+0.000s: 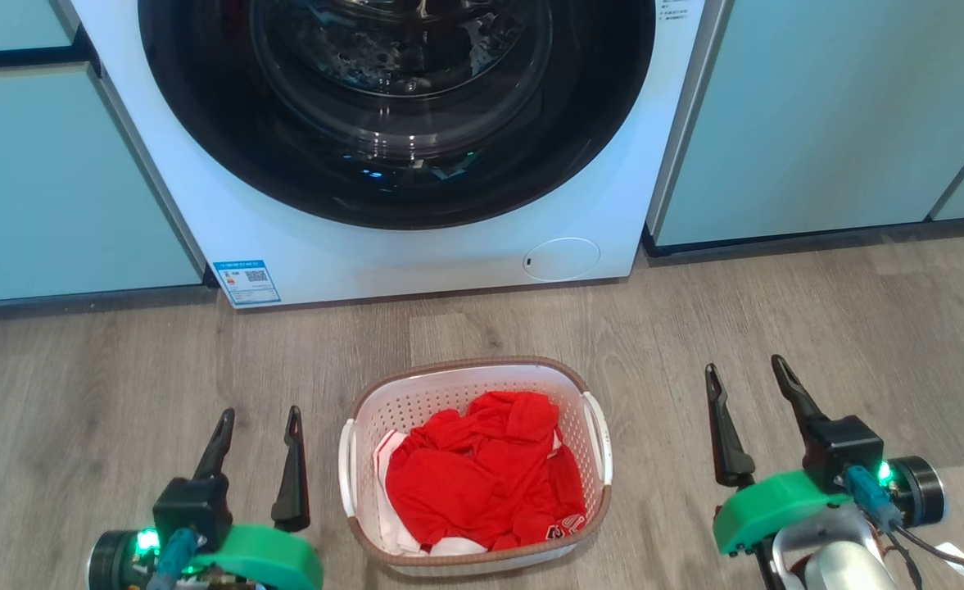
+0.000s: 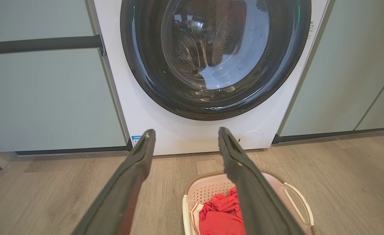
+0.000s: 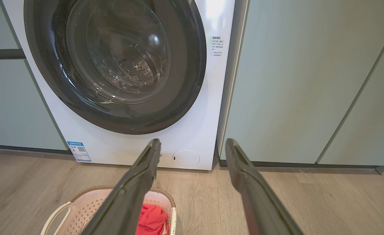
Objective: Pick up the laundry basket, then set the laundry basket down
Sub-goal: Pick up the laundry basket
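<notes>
— What's the room like?
— A wood-look floor [image 1: 80, 393], and a white washer [image 1: 416, 254] set between pale green cabinets [image 1: 817, 123].
— And the laundry basket [image 1: 416, 406]?
— It's on the floor before the washer, with red clothes [image 1: 473, 475] inside.
— The grippers?
— The left gripper [image 1: 260, 414] and right gripper [image 1: 743, 365] flank it, fingers spread wide, holding nothing.

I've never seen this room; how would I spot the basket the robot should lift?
Find the large white front-loading washing machine with its round dark glass door, set between pale green cabinets. On the grey wood-look floor before it stands a small white perforated plastic laundry basket. Its brown woven-look rim, white side handles and crumpled red clothes inside mark it out.
</notes>
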Motion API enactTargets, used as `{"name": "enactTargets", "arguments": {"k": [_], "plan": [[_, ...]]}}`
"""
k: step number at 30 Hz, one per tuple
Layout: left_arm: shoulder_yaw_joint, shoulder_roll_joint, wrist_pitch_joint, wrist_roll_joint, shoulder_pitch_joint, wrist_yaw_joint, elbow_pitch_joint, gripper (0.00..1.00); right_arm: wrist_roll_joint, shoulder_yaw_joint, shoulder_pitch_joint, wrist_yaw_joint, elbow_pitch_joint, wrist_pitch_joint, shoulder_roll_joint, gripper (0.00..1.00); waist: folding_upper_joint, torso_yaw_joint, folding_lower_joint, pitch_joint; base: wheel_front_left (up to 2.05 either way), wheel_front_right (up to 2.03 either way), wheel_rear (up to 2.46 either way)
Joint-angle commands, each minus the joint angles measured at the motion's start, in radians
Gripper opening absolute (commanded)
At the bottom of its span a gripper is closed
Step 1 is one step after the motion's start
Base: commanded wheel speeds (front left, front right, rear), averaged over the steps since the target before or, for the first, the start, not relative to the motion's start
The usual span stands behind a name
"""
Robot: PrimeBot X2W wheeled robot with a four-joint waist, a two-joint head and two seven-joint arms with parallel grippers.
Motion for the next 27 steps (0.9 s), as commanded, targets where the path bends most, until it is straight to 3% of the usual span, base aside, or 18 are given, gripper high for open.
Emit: {"name": "enactTargets", "arguments": {"k": [1,18,27], "plan": [[0.034,-0.004,-0.010,-0.007,-0.026,0.006,-0.030,1.00,0.005,0.021,-0.040,-0.002,-0.028,-0.013,-0.010,1.00,-0.0001,-0.001,0.0000,0.000,0.00,0.00,0.00],[0.027,-0.004,-0.010,-0.007,-0.035,0.012,-0.031,1.00,0.015,0.011,-0.044,-0.002,-0.026,-0.013,-0.010,1.00,-0.0001,0.005,0.0000,0.031,0.00,0.00,0.00],[0.018,-0.004,-0.010,-0.012,-0.136,0.003,-0.002,1.00,0.014,-0.009,-0.138,-0.002,0.008,-0.013,-0.010,1.00,-0.0001,0.015,0.0000,0.193,0.00,0.00,0.00]]}}
